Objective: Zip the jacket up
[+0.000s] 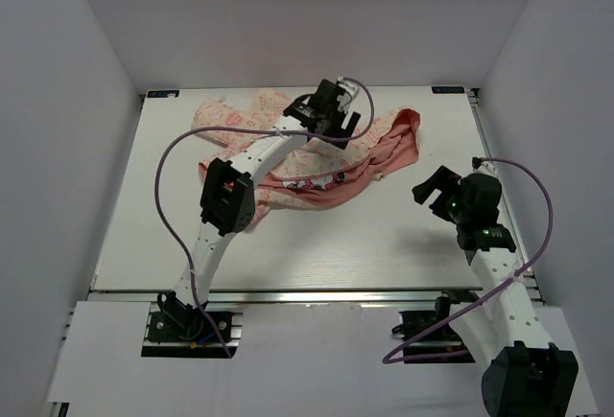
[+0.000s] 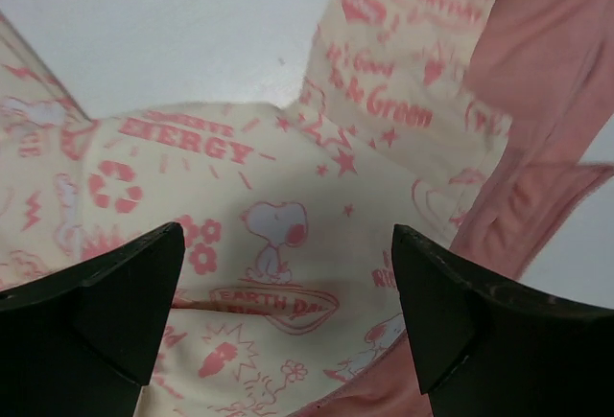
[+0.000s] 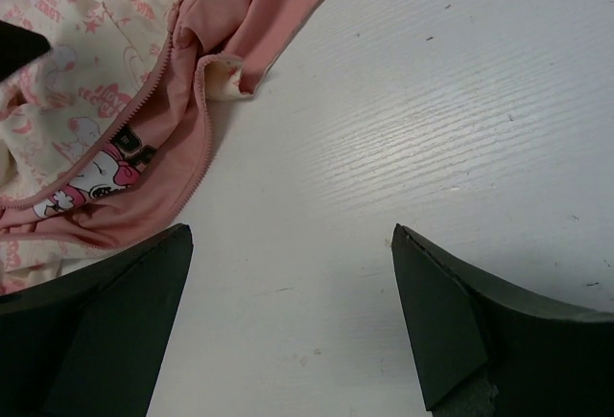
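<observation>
I am holding the left tool [image 2: 288, 244] spread wide, hovering over the jacket [image 1: 317, 173], which is lying crumpled across the far half of the worktop [image 1: 317, 254]. In the left wrist view its fingers [image 2: 115, 312] are framing cream fabric with pink print. They are not touching the cloth. The pink lining [image 1: 398, 144] is showing at the jacket's right end, turned outward. The zipper [image 3: 144, 101] is lying unzipped along the stretch I can see, its two pink edges running apart. I am holding the right tool [image 3: 291, 235] equally wide above bare worktop, apart from the jacket's right end, gripping nothing.
</observation>
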Action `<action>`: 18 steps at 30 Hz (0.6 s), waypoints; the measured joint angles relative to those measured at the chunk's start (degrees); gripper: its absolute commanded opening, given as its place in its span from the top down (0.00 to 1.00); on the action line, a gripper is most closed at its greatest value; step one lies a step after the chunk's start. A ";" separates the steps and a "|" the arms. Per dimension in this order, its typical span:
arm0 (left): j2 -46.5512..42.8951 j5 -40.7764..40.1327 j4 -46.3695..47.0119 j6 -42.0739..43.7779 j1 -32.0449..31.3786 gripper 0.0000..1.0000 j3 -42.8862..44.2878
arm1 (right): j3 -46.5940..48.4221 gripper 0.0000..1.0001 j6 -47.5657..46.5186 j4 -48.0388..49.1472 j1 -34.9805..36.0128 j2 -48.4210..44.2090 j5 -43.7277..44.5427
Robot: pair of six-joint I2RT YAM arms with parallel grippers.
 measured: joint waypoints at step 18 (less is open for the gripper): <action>8.59 -3.91 3.23 8.00 -3.23 1.00 -2.25 | 1.75 0.11 -0.63 5.20 10.58 17.27 -0.09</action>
